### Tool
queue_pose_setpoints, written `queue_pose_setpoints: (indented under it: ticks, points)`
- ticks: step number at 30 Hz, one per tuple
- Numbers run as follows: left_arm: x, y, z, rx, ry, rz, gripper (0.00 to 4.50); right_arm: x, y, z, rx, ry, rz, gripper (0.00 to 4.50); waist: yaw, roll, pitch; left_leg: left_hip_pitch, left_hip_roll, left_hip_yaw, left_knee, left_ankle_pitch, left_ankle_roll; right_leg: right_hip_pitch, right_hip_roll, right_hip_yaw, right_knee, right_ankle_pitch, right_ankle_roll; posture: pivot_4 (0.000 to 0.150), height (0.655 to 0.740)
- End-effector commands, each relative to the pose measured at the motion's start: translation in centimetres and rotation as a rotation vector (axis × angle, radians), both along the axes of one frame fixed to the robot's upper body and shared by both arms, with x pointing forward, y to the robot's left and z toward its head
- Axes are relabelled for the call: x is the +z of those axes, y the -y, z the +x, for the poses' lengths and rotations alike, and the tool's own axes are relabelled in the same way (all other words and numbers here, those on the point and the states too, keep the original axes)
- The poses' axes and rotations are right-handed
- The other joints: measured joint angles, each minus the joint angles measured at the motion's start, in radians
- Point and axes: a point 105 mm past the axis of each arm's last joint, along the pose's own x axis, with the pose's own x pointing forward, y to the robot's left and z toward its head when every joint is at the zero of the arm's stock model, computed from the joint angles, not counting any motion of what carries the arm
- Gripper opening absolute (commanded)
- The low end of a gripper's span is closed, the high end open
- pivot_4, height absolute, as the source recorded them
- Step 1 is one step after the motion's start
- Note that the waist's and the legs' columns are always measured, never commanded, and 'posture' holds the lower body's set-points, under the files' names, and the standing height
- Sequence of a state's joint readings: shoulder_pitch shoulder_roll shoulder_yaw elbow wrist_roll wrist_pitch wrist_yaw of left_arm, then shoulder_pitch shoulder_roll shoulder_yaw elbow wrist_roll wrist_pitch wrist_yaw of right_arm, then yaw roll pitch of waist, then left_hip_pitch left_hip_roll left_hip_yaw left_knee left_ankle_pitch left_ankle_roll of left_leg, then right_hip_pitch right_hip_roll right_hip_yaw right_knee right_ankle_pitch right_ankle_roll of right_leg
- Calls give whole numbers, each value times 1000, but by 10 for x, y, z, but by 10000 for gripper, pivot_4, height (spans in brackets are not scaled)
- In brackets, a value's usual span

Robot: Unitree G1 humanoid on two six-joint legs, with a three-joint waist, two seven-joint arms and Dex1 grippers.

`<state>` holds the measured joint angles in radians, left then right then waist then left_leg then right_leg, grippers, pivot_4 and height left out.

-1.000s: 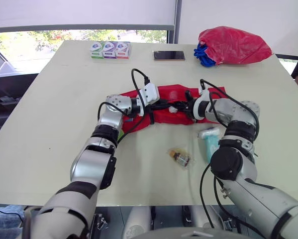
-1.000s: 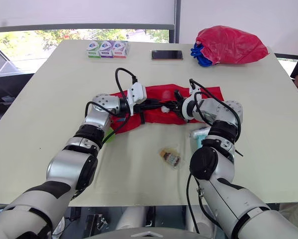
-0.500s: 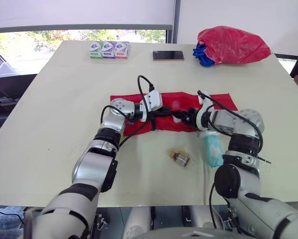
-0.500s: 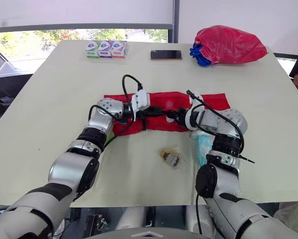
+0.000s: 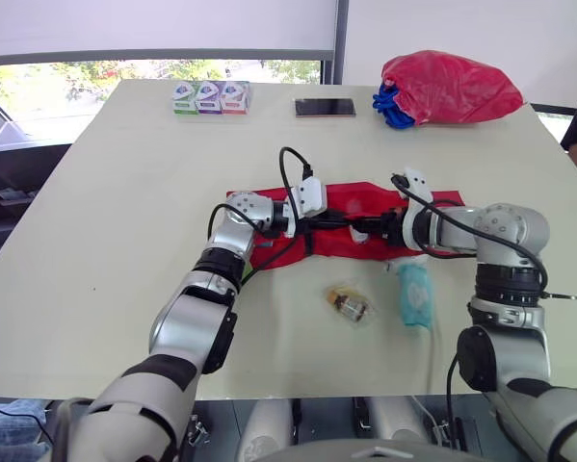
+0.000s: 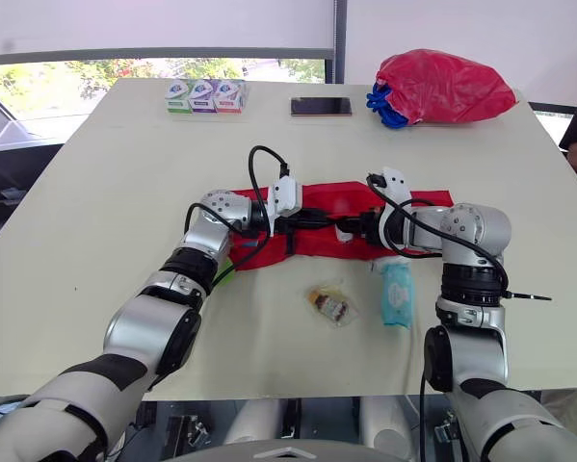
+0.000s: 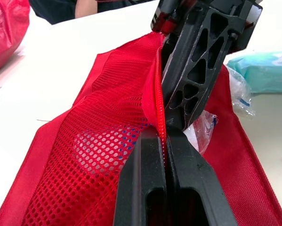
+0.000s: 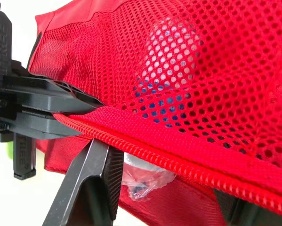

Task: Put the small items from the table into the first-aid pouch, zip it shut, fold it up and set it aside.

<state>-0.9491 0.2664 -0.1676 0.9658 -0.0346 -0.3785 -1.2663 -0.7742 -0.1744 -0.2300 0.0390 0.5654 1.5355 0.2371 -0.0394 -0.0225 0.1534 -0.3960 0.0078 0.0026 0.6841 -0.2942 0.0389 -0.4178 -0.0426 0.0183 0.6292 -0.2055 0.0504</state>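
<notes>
Partly open red mesh pouch (image 6: 325, 197)

You're close on the red mesh pouch (image 8: 216, 70), its zip (image 8: 178, 160) running slantwise over your right gripper (image 8: 159, 181), whose black fingers (image 8: 91, 188) stand wide apart beneath it. The left gripper (image 8: 72, 114) pinches the zip's edge. A clear-wrapped item (image 8: 143, 176) sits just under the zip.

White table (image 5: 105, 212) bears pouch (image 5: 351, 197), wipes (image 5: 415, 294), sachet (image 5: 349, 305), phone (image 5: 326, 107), boxes (image 5: 211, 97), bag (image 5: 447, 87).
</notes>
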Motion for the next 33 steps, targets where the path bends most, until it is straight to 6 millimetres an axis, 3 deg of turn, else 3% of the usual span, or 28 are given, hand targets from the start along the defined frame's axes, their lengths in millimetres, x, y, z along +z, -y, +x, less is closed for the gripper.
queue_pose_setpoints:
  ticks: [1, 14, 17, 18, 33]
  points:
    - [6, -18, 15, 124, -4, -24, 0, 11, -33, -23, 209, 11, 96, 25561, 0, 0, 0, 0, 0, 0, 0, 0, 0, 0, 0, 0, 0, 0, 0, 1500, 7400]
    - [13, -17, 19, 169, -57, -124, 0, -3, -31, -17, 156, -24, 50, 25561, -3, 1, 0, 0, 1, 0, 0, 0, 0, 0, 1, 0, 0, 0, 0, 1500, 7400]
    - [14, -17, 20, 174, -60, -127, 0, -2, -33, -17, 157, -17, 57, 17356, 4, 1, 0, 0, 1, -2, 1, 0, 0, 0, 1, -1, 0, 0, 0, 1500, 7400]
    - [14, -17, 20, 172, -59, -124, 0, -2, -34, -16, 156, -14, 60, 12487, 5, 1, 0, 0, 1, -2, 1, 0, 0, 1, 0, -1, 0, 0, 0, 1500, 7400]
    - [12, -15, 18, 157, -56, -103, 0, 10, -25, -10, 124, 36, 78, 12487, 4, 1, 0, -1, -1, -2, 0, 0, 0, 0, -1, -2, -1, 0, 0, 1500, 7400]
